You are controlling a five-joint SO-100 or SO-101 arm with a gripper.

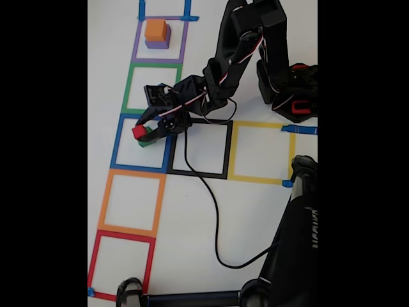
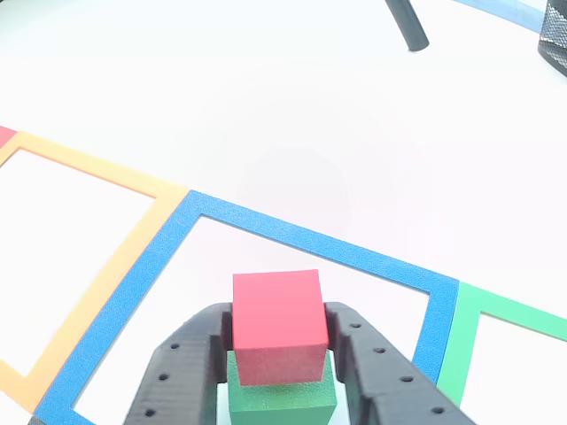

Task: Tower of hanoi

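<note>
Four cubes sit on the white desk [image 1: 192,211], which is marked with a run of coloured tape squares. The black arm [image 1: 243,45] is the biggest thing on it, reaching from its base at the upper right of the fixed view down and left toward the blue tape square [image 1: 117,150]. A black cable [image 1: 214,211] trails from the arm across the desk toward the bottom of that view.

In the purple tape square [image 1: 183,38], at the top of the fixed view, the purple cube [image 1: 157,44] rests on the desk with the orange cube [image 1: 156,29] stacked squarely on top of it.

Inside the blue tape square, the green cube [image 2: 282,400] stands on the desk, and the red cube [image 2: 276,326] sits on top of it, its edges nearly parallel to those of the green one below. The tool [image 2: 277,341] is closed narrowly around the red cube, one black finger [image 2: 190,363] pressing each side of it, and the green cube shows below between the fingers. In the fixed view the same stack appears near the upper right part of the blue square, with the red cube [image 1: 138,132] at the tool's [image 1: 142,131] tip and the green cube [image 1: 147,139] just under it.
</note>
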